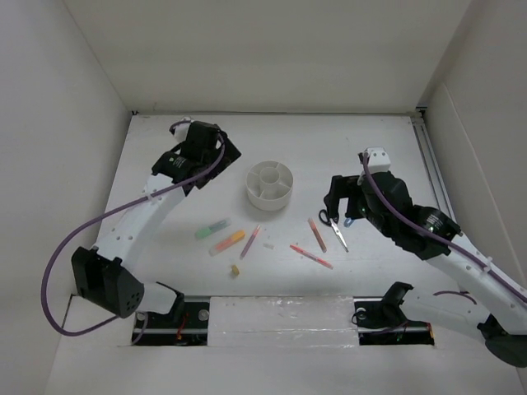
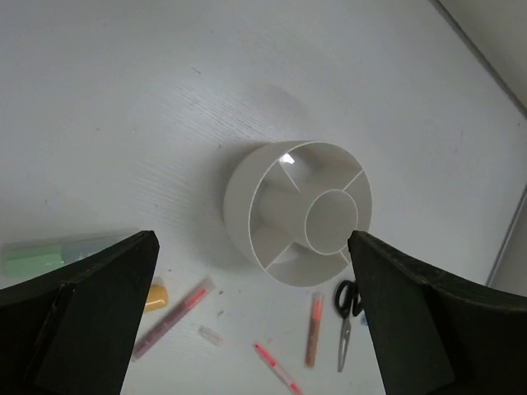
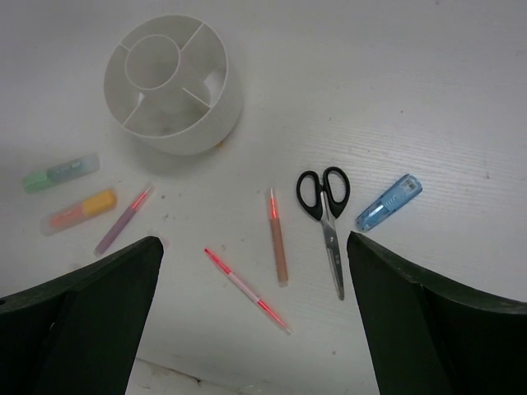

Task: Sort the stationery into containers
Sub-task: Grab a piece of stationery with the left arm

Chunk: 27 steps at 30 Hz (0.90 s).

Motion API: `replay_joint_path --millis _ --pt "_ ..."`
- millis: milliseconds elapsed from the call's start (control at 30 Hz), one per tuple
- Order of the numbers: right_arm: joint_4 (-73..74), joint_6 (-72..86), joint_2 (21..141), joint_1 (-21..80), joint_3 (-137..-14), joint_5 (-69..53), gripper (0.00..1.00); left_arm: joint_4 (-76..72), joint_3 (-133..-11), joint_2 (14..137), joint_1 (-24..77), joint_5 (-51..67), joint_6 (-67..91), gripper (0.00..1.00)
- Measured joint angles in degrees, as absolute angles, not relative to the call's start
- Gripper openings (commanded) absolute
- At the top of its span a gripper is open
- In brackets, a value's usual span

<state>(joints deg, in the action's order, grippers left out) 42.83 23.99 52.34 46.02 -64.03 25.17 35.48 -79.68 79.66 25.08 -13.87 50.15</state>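
The round white organizer stands mid-table with its compartments showing nothing inside. In front of it lie a green highlighter, an orange highlighter, a pink pen, a yellowish eraser bit, a red pen, an orange-brown pen and black-handled scissors. A blue highlighter lies right of the scissors. My left gripper hovers open to the organizer's left. My right gripper hangs open above the scissors and pens, holding nothing.
A small clear cap lies beside the pink pen. White walls enclose the table on the left, back and right. A metal rail runs along the right edge. The arm bases sit at the near edge.
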Motion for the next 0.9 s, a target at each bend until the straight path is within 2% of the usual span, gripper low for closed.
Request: replay_joint_path --millis 200,300,467,667,900 --pt "42.9 24.4 50.9 44.9 -63.7 25.4 1.0 34.2 -65.7 69.8 26.2 -14.5 60.6 1.0" --pt "43.0 24.6 49.5 42.8 -63.3 25.6 1.0 33.4 -61.7 67.1 34.3 -16.2 66.1 1.0" --pt "42.7 23.7 49.6 40.8 -62.0 22.5 1.0 32.7 -63.4 73.8 46.1 -17.6 72.1 1.0" --pt "43.7 22.7 49.0 41.0 -58.0 16.2 0.98 32.8 -63.5 79.5 49.6 -18.1 75.4 0.97" --pt "44.6 23.2 42.6 43.3 -57.3 13.4 0.95 32.8 -63.6 82.3 52.5 -18.1 77.8 0.93"
